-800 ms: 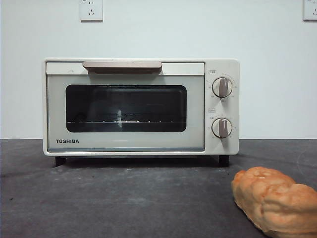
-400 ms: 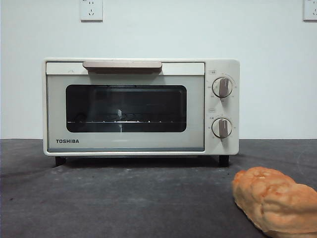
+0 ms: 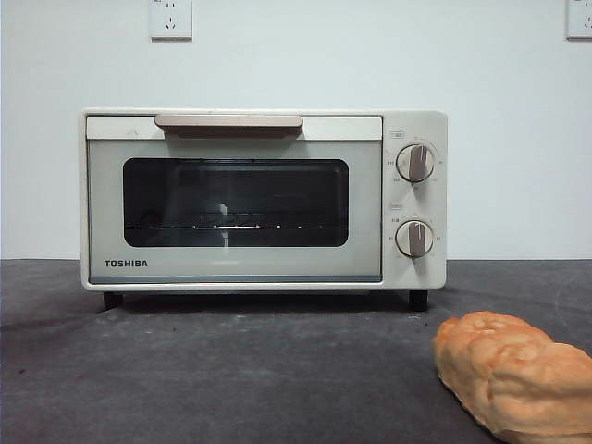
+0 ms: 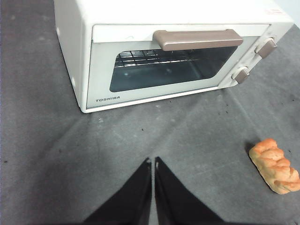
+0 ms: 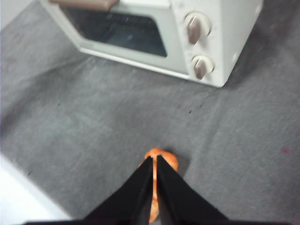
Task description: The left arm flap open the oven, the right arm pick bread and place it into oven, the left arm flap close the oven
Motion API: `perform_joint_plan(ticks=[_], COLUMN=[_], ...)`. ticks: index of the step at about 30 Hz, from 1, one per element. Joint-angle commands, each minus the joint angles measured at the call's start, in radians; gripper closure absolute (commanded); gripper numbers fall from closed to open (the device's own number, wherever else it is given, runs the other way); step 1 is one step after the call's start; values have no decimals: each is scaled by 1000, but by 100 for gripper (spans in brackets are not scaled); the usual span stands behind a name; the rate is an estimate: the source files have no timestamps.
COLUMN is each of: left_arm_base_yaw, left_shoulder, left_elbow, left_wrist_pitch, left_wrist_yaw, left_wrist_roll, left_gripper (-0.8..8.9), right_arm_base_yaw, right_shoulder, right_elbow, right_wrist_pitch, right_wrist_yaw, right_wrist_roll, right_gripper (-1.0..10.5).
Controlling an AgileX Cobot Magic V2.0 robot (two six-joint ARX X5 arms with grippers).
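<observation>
While the door stays closed, no step of the task shows as started.

Item 1, TOSHIBA toaster oven (image 3: 264,199): cream-white, standing toward the far edge of the worktop (image 3: 231,370), door upright and shut. Beige bar handle (image 3: 228,122) runs along the door's top. Dark glass window shows the wire rack (image 4: 154,57) inside, bare. Two round knobs (image 3: 415,163) sit one above the other on the panel beside the door.

Item 2, bread loaf (image 3: 513,375): golden-orange, knobbly, lying on the worktop near the front edge, toward the front-right corner as the front view sees it, well apart from the oven and touched by nothing.

Item 3, left claw (image 4: 153,164): jaws pressed together, empty, hanging above bare worktop in front of the oven door, well short of the handle.

Item 4, right claw (image 5: 154,161): jaws likewise together, empty, poised over the loaf, whose end shows just past the tips in the right wrist view. Whether it is close to the crust cannot be told.

Item 5, two wall sockets (image 3: 170,18) on the white wall behind.

Risks, as judged:
- With its jaws together, the left claw must hook the bar handle from above; a shallow catch would likely slip off and let the door snap back.
- A hard pull could drag the light oven forward on its feet instead of swinging the door.
- The dropped door will reach out toward the front edge; the loaf seems clear, though this is uncertain.
- The right claw must part its jaws before descending, or it will press into the soft crust.
</observation>
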Motion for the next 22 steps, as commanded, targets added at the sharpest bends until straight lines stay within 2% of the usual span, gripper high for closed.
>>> perform_joint_plan(ticks=[1, 3, 7, 8, 16, 22], left_arm_base_yaw=[-3, -3, -3, -3, -3, -3], left_shoulder=[4, 4, 4, 4, 4, 4], left_elbow=[19, 19, 19, 19, 19, 19], left_wrist_pitch=[-4, -7, -7, -7, -7, -7], left_wrist_yaw=[5, 5, 5, 5, 5, 5], left_wrist_roll=[25, 25, 25, 25, 25, 25], left_gripper=[798, 798, 798, 798, 798, 798], right_arm_base_yaw=[10, 10, 10, 10, 19, 89], right_shoulder=[2, 2, 2, 2, 3, 45], right_elbow=[19, 19, 19, 19, 19, 8], right_wrist_pitch=[9, 11, 15, 15, 14, 7], right_wrist_yaw=[-3, 4, 4, 3, 2, 3], right_wrist_roll=[-23, -20, 1, 8, 47, 132], right_gripper=[940, 914, 568, 532, 533, 533])
